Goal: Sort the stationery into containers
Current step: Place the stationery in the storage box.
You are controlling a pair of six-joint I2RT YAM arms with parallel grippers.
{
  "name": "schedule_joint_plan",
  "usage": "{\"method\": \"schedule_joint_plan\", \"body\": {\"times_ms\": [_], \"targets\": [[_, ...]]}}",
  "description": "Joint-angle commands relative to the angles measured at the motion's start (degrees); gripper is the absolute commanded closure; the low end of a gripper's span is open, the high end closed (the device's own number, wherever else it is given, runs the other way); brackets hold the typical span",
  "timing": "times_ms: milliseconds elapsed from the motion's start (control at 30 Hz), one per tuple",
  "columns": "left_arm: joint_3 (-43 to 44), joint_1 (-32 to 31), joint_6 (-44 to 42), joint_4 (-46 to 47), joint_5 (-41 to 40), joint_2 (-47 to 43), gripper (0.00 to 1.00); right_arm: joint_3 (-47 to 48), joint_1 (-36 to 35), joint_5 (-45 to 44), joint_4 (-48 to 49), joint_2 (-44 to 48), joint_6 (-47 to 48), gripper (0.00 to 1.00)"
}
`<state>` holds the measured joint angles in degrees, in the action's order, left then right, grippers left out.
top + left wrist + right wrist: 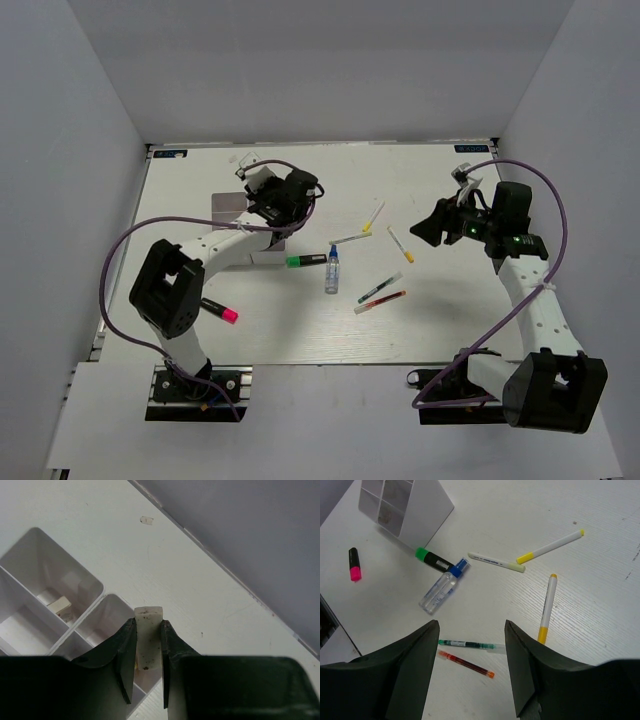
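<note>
One eraser (148,635) pinched in L gripper (148,625) by tray (44,555); R gripper (471,626) agape.

Matt white table (600,605) with fine wood-grain lines running across it. Smooth white plastic tray (50,611), faintly glossy along its thin walls. Dull, chalky off-white eraser (148,640) flecked with dark specks. Matt black plastic, lightly textured, on the left gripper (148,624) and the right gripper (470,625). Glossy see-through plastic tube (436,594) under a solid blue cap. Smooth, satin plastic barrels on the white pens (548,602). Purple cable (120,250), small in the overhead view, seemingly in a smooth rubbery sheath.
</note>
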<state>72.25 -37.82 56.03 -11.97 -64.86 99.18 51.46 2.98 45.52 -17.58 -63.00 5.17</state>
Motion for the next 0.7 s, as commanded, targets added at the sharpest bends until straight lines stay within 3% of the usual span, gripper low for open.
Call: {"method": "schedule_joint_plan", "body": {"times_ms": [0,467,600,667], "targets": [[0.6,1.5,1.1,2.0,-1.9,-0.8,1.00,-0.6,0.4,2.3,1.1,-0.5,0.9,0.39],[-1.8,3.3,3.2,3.4,-1.2,1.5,1.00,-0.3,1.3,4.1,0.5,-1.5,0.9,0.39],[-1.8,3.3,3.2,3.4,-0.7,1.5,0.91,-0.3,1.6,4.5,0.4,-1.6,0.9,0.39],[-1.8,3.3,3.2,3.4,-0.7,2.0,0.74,-0.2,1.6,4.7,0.4,-1.6,1.0,0.39]]}}
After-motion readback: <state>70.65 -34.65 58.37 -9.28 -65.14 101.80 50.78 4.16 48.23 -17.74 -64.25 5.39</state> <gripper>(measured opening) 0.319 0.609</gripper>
